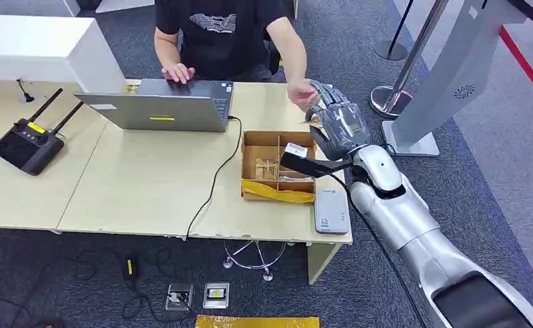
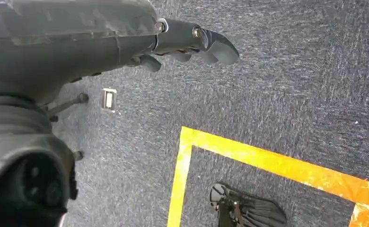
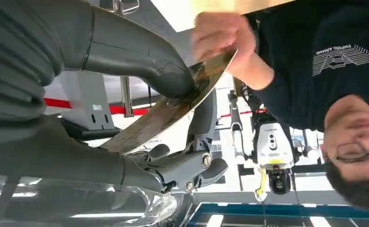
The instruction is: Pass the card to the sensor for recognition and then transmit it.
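Observation:
My right hand (image 1: 337,117) is raised over the table's far right end and pinches a thin shiny card (image 1: 326,96). In the right wrist view the card (image 3: 173,106) lies between my thumb (image 3: 140,56) and the darker fingers (image 3: 197,163). A person's hand (image 3: 223,35) grips the card's far end, seen also as a hand (image 1: 302,91) in the head view. The white sensor box (image 1: 331,212) lies flat near the table's front right corner. My left hand (image 2: 126,38) hangs over the carpet with nothing in it, fingers (image 2: 211,45) loosely apart.
A cardboard box (image 1: 278,166) with yellow tape stands just left of my right arm. A grey laptop (image 1: 161,104) sits before the seated person (image 1: 219,34), with a cable running off the front edge. A black antenna device (image 1: 28,143) rests far left. A grey stand (image 1: 448,75) rises at the right.

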Robot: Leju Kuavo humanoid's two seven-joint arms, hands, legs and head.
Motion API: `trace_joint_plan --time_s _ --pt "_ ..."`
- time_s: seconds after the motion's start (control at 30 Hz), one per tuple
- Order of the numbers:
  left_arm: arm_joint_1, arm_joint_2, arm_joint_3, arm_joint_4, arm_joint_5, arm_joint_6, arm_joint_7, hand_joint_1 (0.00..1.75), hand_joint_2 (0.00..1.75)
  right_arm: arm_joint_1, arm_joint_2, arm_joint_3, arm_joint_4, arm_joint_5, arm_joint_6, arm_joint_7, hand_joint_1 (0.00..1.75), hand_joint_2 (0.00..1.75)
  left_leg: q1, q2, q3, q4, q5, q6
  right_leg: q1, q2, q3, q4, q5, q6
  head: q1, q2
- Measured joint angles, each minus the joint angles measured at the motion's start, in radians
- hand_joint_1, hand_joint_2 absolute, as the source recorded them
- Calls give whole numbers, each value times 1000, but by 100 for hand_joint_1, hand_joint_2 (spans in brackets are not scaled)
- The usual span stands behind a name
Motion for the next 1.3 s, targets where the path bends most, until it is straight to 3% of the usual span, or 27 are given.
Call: trace_joint_plan --time_s 0.3,0.5,0.93,1.3 --pt "1 0 0 0 31 1 9 0 0 12 -16 0 6 0 22 6 175 175 0 1 0 1 0 0 0 1 -1 0 0 0 0 0" --pt "7 0 0 0 56 3 36 0 0 46 -73 -5 -12 -26 39 12 175 175 0 1 0 2 0 0 0 1 -1 0 0 0 0 0" --pt "10 0 0 0 86 7 37 0 0 78 -217 -40 -27 -82 33 -15 175 175 0 2 0 2 0 0 0 1 -1 0 0 0 0 0" --pt "9 0 0 0 85 9 52 0 0 175 -296 -44 -51 -137 23 -8 175 175 0 2 0 2 -1 0 0 1 -1 0 0 0 0 0"
